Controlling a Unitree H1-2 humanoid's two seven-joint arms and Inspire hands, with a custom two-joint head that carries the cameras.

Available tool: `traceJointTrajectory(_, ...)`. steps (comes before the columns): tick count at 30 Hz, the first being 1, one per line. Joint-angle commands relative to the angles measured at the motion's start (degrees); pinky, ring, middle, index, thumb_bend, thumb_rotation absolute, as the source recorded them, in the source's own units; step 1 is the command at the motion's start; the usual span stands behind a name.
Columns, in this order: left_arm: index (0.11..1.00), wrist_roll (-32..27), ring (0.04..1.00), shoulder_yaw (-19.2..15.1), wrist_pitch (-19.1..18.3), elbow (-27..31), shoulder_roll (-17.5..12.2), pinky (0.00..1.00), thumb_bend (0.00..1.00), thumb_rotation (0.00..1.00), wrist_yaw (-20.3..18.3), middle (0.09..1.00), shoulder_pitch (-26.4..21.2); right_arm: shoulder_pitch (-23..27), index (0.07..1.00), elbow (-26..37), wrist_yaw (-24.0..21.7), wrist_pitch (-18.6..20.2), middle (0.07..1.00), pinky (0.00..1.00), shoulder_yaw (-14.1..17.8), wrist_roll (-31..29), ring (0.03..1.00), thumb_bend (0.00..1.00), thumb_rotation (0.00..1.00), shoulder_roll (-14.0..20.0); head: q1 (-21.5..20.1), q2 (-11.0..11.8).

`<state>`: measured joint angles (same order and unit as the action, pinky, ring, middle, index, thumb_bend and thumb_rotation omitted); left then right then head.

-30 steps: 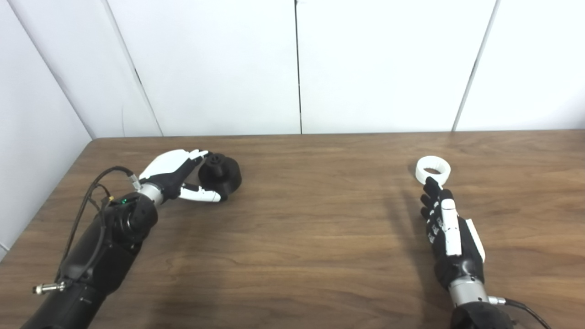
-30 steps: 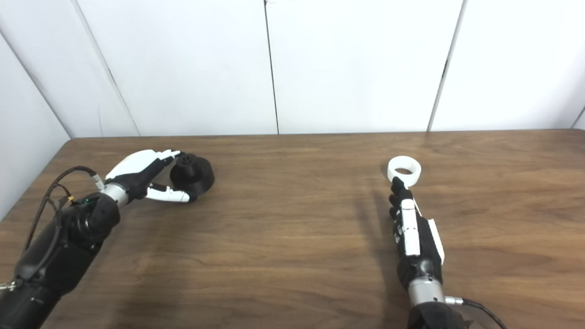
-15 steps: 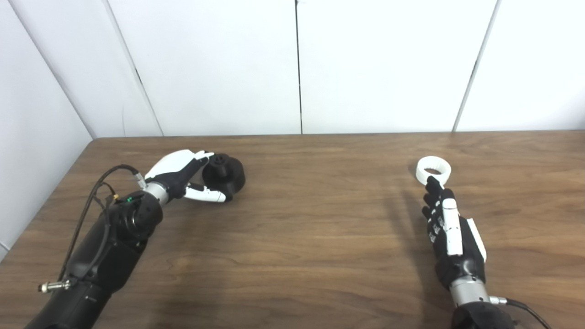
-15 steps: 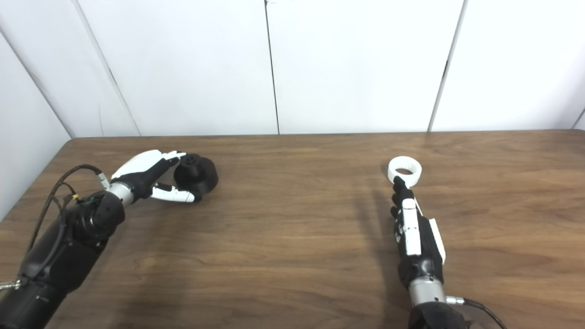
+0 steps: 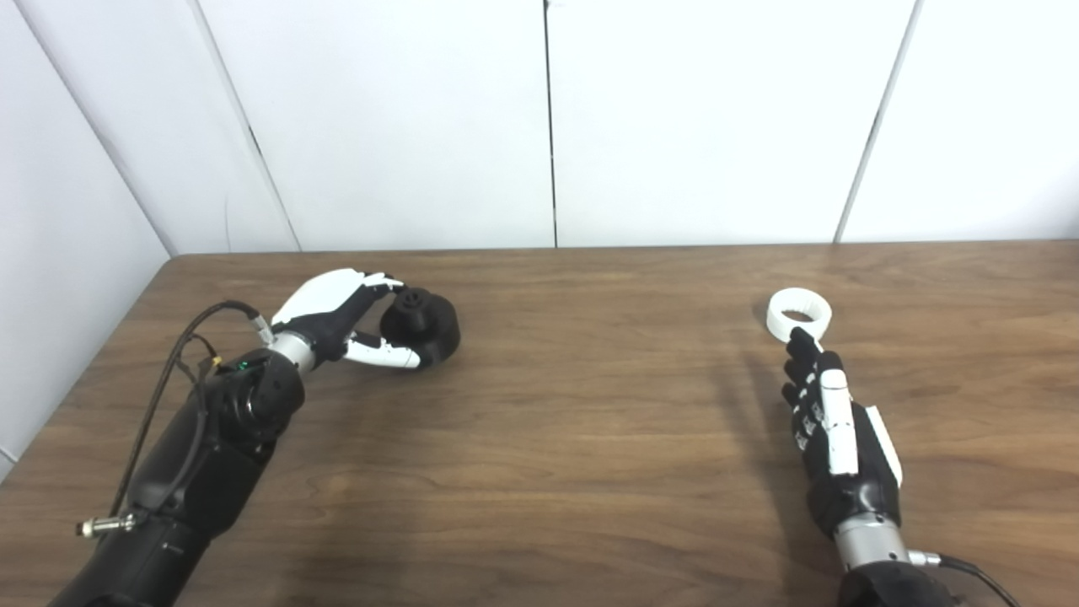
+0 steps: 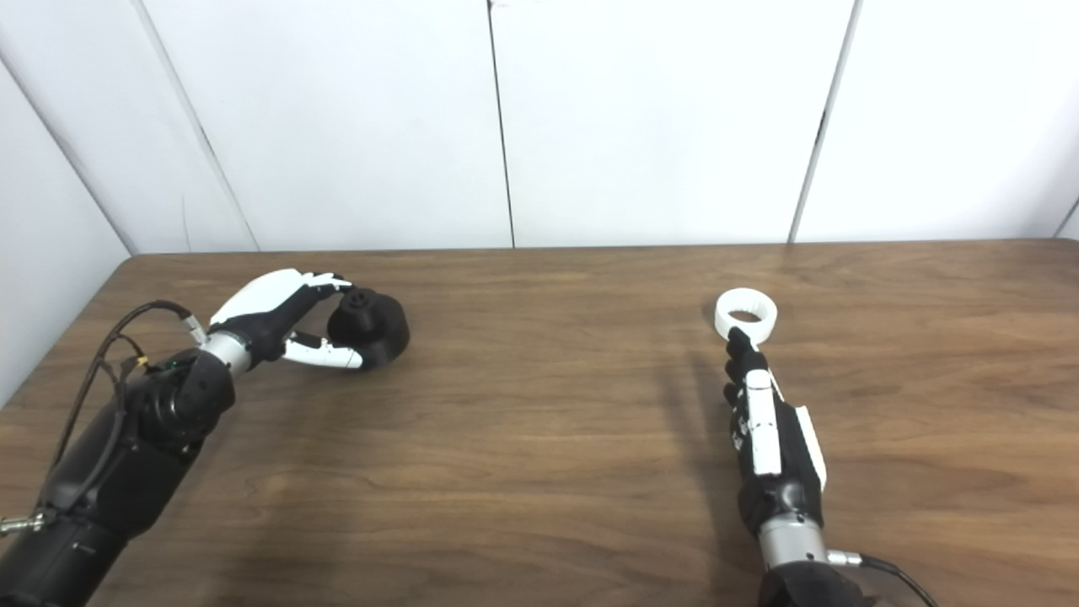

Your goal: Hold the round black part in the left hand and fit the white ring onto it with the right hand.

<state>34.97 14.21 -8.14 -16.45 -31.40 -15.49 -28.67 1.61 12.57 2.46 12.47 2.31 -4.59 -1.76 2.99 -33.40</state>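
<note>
A: What does everything sit on?

B: A wooden table (image 5: 556,438) with a dark walnut-like grain running left to right, with a soft glare near its far edge. Behind it stands a wall of plain white panels (image 5: 405,118) split by thin dark seams, and another white panel angles in along the left side.

A: Where is the round black part?

B: The round black part (image 5: 421,315) rests on the table at far left, its narrower hub on top. The left hand (image 5: 341,316) is curled round its left side, with the white fingers (image 5: 371,282) arched over the hub and the thumb (image 5: 383,354) reaching along the near side of the base.

A: Does it have a grip on it?

B: It cups the part, fingers apart; from this distance I can't tell whether it is actually pressing on it. The part still sits on the wood.

A: And the white ring?

B: The white ring (image 6: 746,314) lies flat on the table at the right, well apart from the black part. The right hand (image 6: 771,438) hovers stretched out just in front of it, fingers straight and together, holding nothing; its dark fingertips (image 6: 738,341) come up to the ring's near rim.
</note>
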Motion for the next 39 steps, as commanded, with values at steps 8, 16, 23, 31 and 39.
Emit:
traceJointTrajectory(8, 0.759, -0.72, 1.000, -0.58, 1.54, -0.24, -0.38, 1.00, 0.96, 0.49, 1.79, 0.947, -2.08, 1.22, 0.941, 1.81, -0.92, -2.74, 0.972, 1.00, -0.26, -0.65, 0.991, 0.44, 1.00, 0.01, 0.10, -0.08)
traceJointTrajectory(16, 0.751, -0.75, 1.000, -0.09, 0.62, 0.57, -0.49, 1.00, 0.96, 0.47, 1.58, 0.950, -1.82, 1.14, 0.936, 2.38, -0.85, -2.48, 0.963, 1.00, -0.22, -0.27, 0.987, 0.46, 1.00, 0.29, 0.18, -0.17)
traceJointTrajectory(23, 0.773, -0.83, 1.000, 0.19, 0.52, 0.47, -0.56, 1.00, 0.98, 0.46, 1.18, 0.955, -1.89, 0.99, 0.935, 3.26, -0.73, -1.43, 0.963, 1.00, -0.12, -0.46, 0.987, 0.48, 1.00, 0.27, 0.20, -0.28)
traceJointTrajectory(31, 0.826, -0.75, 1.000, 0.74, -1.19, 0.66, -0.49, 1.00, 1.00, 0.46, -0.63, 0.976, -2.10, 0.90, 0.940, 3.10, -0.85, -1.78, 0.966, 1.00, -0.15, -0.46, 0.987, 0.50, 1.00, 0.56, 0.20, -0.27)
traceJointTrajectory(39, 0.837, -0.64, 1.000, 0.99, -1.08, 0.16, -0.20, 1.00, 1.00, 0.46, -0.79, 0.979, -2.37, 0.91, 0.938, 3.46, -0.77, -1.33, 0.963, 1.00, -0.22, -0.25, 0.989, 0.50, 1.00, 0.97, 0.17, -0.27)
